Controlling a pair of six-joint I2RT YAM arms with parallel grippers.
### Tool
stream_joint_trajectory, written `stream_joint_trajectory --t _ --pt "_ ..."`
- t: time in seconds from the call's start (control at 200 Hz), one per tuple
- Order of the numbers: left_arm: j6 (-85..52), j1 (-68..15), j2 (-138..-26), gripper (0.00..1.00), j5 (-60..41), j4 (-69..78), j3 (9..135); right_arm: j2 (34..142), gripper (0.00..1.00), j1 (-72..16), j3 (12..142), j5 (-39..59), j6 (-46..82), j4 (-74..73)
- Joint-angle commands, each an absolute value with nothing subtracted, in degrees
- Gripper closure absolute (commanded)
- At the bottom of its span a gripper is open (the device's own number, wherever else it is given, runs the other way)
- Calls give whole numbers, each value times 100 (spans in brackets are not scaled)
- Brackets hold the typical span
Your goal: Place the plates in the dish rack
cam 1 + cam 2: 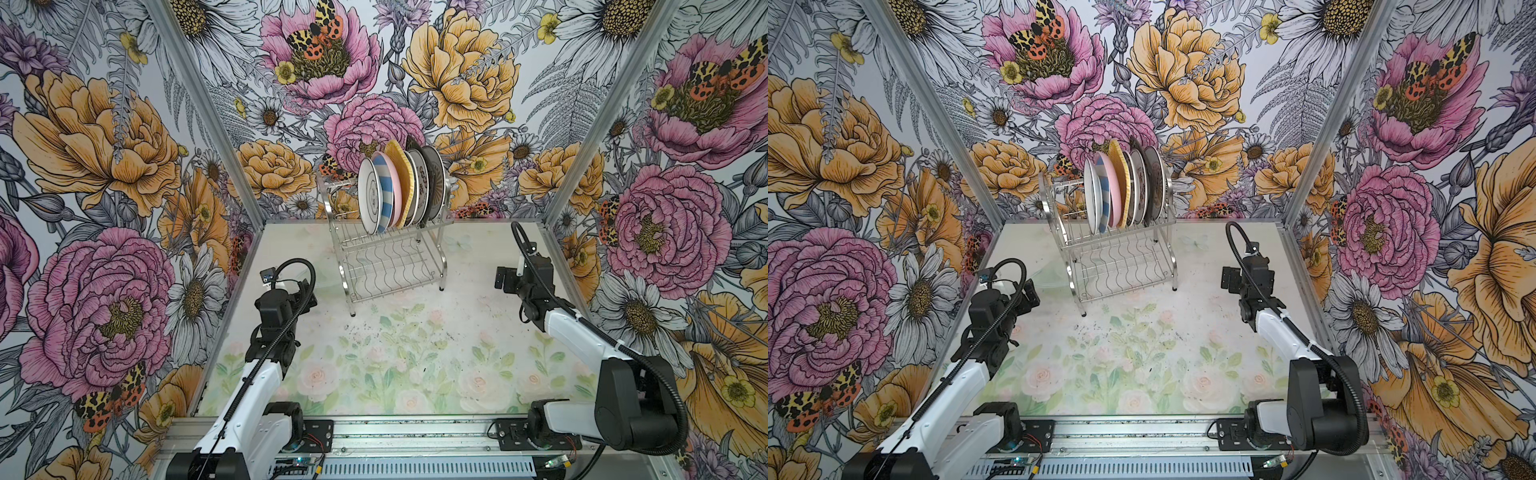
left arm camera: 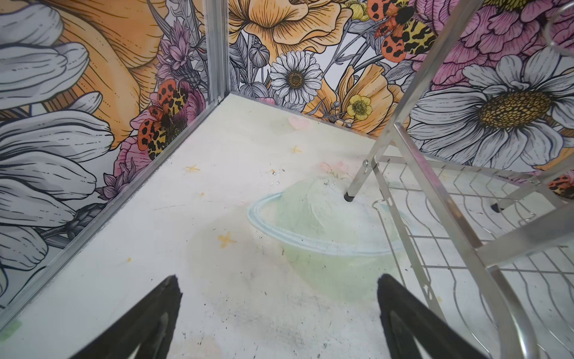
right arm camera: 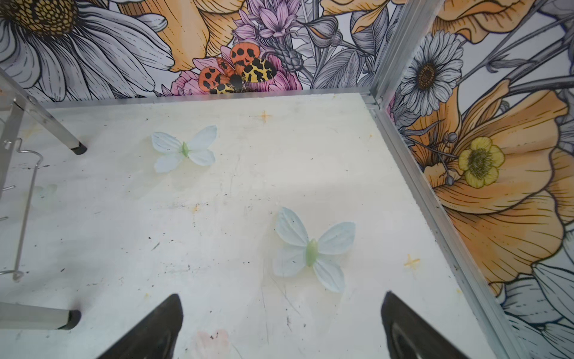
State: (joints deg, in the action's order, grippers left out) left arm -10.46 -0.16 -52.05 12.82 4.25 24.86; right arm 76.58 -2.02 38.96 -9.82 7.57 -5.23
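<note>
The dish rack point(image 1: 390, 266) point(image 1: 1113, 266), shiny steel wire with two tiers, stands at the back middle of the table. Several plates point(image 1: 401, 189) point(image 1: 1125, 189) stand on edge in its upper tier: white printed, blue-white striped point(image 1: 384, 199), pink point(image 1: 395, 187), yellow point(image 1: 403, 178), then more printed ones. The lower tier holds nothing. My left gripper point(image 1: 308, 296) point(image 1: 1029, 296) point(image 2: 276, 279) hovers open and empty left of the rack's frame point(image 2: 435, 192). My right gripper point(image 1: 503, 279) point(image 1: 1230, 281) point(image 3: 281, 298) hovers open and empty to the rack's right, near its leg point(image 3: 76, 148).
Flower-printed walls with aluminium corner posts point(image 1: 573, 174) close in the table on three sides. The table top point(image 1: 399, 357) bears a pale printed pattern of roses and butterflies point(image 3: 310, 251). The arms' bases sit on a rail point(image 1: 415, 432) along the front edge.
</note>
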Motion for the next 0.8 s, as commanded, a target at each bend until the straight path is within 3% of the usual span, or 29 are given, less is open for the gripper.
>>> stream_joint_trajectory --t 0.0,0.295,0.57,0.796 --pt "-761 159 -5392 1 1239 1111 2420 7784 0 -134 3494 -1077 587 -1933" --pt "-586 241 -6171 1 1106 2689 2046 8183 0 42 2749 -803 476 -3619" --pt "-386 251 -7777 1 1140 4819 1866 8567 1 106 2500 -737 547 -4340" --pt "-349 142 -8522 1 1152 5719 1802 8806 0 136 2153 -789 597 -5178"
